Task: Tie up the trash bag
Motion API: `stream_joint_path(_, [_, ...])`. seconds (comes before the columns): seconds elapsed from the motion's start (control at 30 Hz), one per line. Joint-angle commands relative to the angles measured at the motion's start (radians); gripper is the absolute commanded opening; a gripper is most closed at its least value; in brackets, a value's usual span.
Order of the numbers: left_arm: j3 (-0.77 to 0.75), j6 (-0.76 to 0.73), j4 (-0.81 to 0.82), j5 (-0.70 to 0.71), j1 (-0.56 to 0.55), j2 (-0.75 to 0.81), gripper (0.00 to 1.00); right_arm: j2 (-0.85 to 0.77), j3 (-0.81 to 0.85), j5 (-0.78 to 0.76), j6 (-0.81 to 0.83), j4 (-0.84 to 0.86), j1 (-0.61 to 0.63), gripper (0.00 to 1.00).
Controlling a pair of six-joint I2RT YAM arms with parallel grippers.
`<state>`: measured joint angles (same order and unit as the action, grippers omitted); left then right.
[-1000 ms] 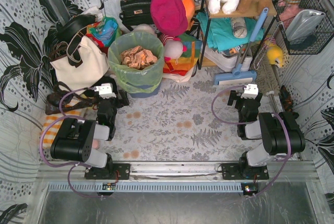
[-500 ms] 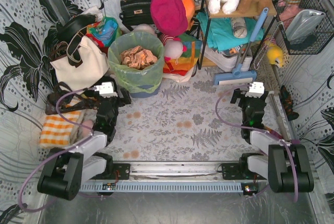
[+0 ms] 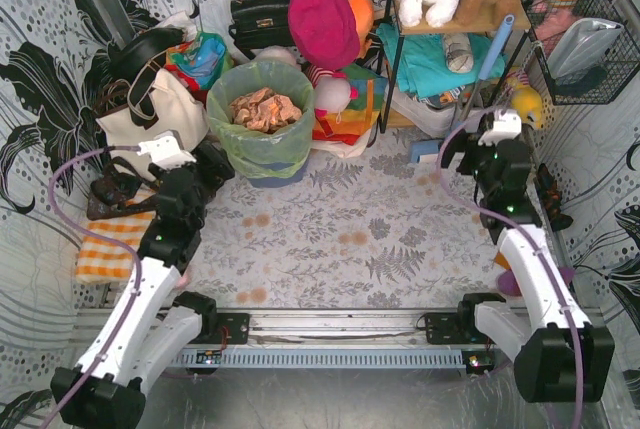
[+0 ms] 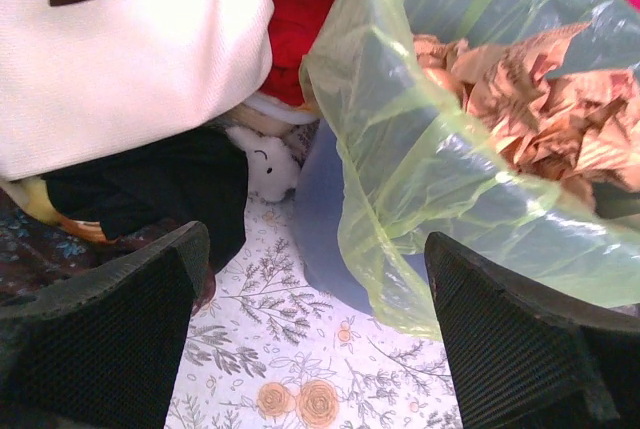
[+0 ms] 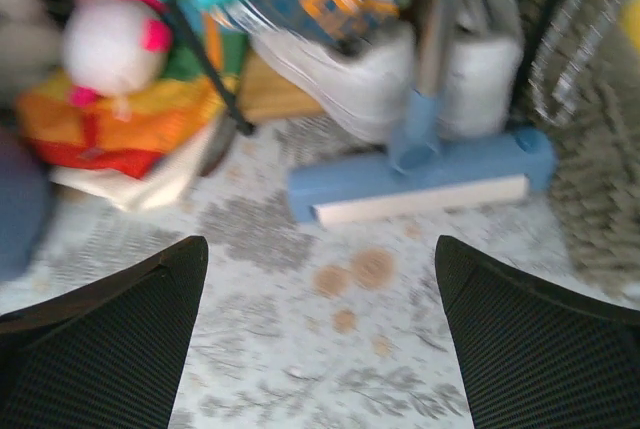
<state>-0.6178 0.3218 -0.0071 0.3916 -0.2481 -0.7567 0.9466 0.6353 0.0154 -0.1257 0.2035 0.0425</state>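
The lime-green trash bag [image 3: 258,145] lines a round blue-grey bin [image 3: 270,175] at the back centre-left, its rim folded over the bin's edge, with brownish crumpled waste [image 3: 265,109] inside. In the left wrist view the bag [image 4: 440,169] fills the upper right, hanging over the bin [image 4: 320,229]. My left gripper [image 3: 208,167] is open and empty, just left of the bin, not touching the bag. My right gripper [image 3: 462,156] is open and empty at the right, above the floor near the blue mop head [image 5: 420,179].
A cream tote bag [image 3: 150,124] stands left of the bin. Bags, toys and cloth crowd the back wall. A shelf rack [image 3: 440,49] with folded cloth and a mop [image 3: 470,99] stand at the back right. An orange checked cloth [image 3: 105,249] lies at the left.
Both arms have unfolded and reached forward. The left gripper moved left and toward the bin; the right gripper moved back toward the mop. The bag has not moved.
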Motion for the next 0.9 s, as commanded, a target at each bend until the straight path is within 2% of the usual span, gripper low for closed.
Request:
stream_joint_path(0.0, [-0.136,0.054,-0.303,0.047,-0.001,0.031,0.98,0.072,0.229,0.222,-0.182,-0.294,-0.004,0.97])
stream_joint_path(0.1, [-0.17,0.037,-0.392,0.053,-0.001,0.058,0.98,0.146,0.346,0.273,-0.358,-0.386,-0.003,0.98])
stream_joint_path(0.2, [-0.143,0.035,-0.399,0.042,-0.001,0.12,0.98,0.199,0.433,0.289,-0.48,-0.438,0.035,0.94])
stream_joint_path(0.27, [-0.125,0.038,-0.381,0.023,-0.002,0.142,0.98,0.22,0.488,0.249,-0.521,-0.48,0.097,0.95])
stream_joint_path(0.4, [-0.128,0.071,-0.422,0.078,-0.002,0.123,0.98,0.27,0.605,0.126,-0.609,-0.56,0.268,0.92])
stream_joint_path(0.6, [-0.158,0.094,-0.521,0.012,-0.001,0.131,0.98,0.331,0.696,-0.073,-0.752,-0.57,0.471,0.89])
stream_joint_path(0.73, [-0.147,0.103,-0.563,0.002,-0.003,0.176,0.98,0.373,0.71,-0.081,-0.847,-0.529,0.533,0.88])
stream_joint_path(0.87, [-0.121,0.103,-0.524,-0.025,-0.003,0.214,0.98,0.45,0.761,-0.088,-0.919,-0.533,0.588,0.87])
